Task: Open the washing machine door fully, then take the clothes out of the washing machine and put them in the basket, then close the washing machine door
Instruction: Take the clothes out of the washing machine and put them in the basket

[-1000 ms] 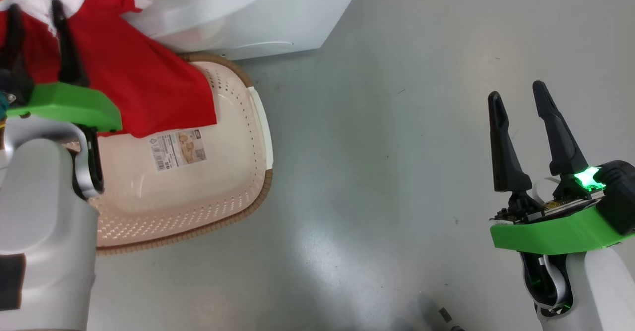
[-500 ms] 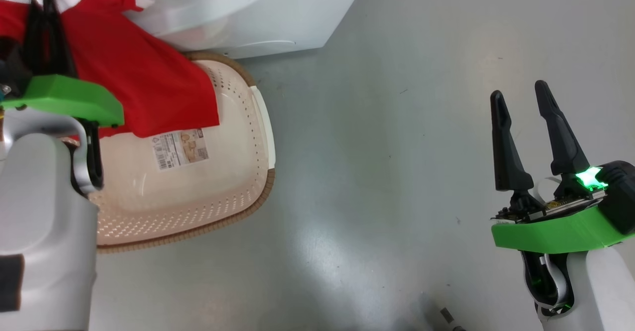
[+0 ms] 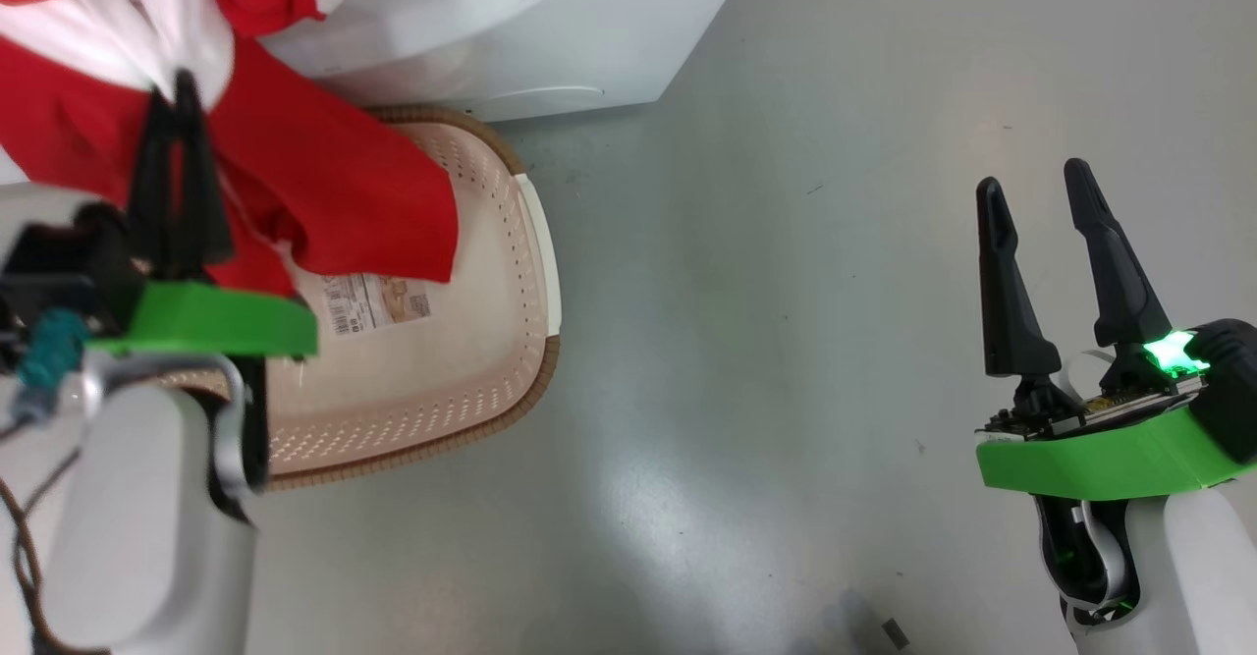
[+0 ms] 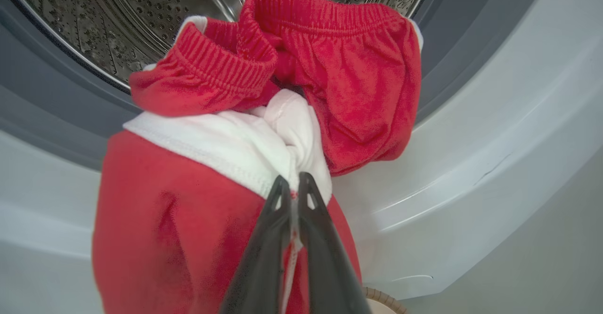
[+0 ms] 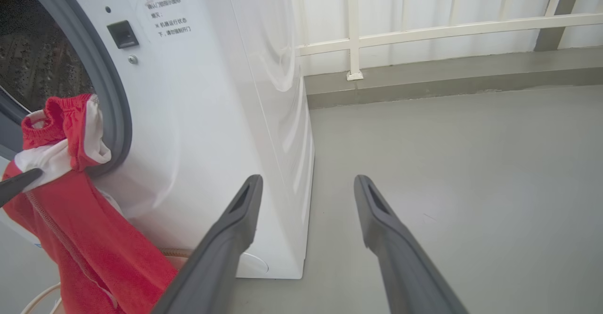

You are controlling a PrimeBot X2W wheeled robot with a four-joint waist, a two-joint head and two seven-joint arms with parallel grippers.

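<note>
Left end effector (image 4: 291, 181) pinches the red clothes (image 3: 334, 184) at the mouth of the washing machine (image 3: 550, 36).

Its two dark fingers are pressed together on a white fold of the garment. The red fabric hangs down from this grip over the far left part of the basket (image 3: 538, 380) and covers a part of the sticker (image 3: 383, 303) on the basket bottom. A second red piece with an elastic band lies on the grey gasket (image 4: 37, 92), at the edge of the steel drum (image 4: 118, 17), touching the held garment. The basket stands on the grey floor (image 3: 786, 341), just beside the machine. The right end effector (image 3: 1033, 176) is well apart on the right, above the floor, with its fingers wide apart and nothing between them.
</note>
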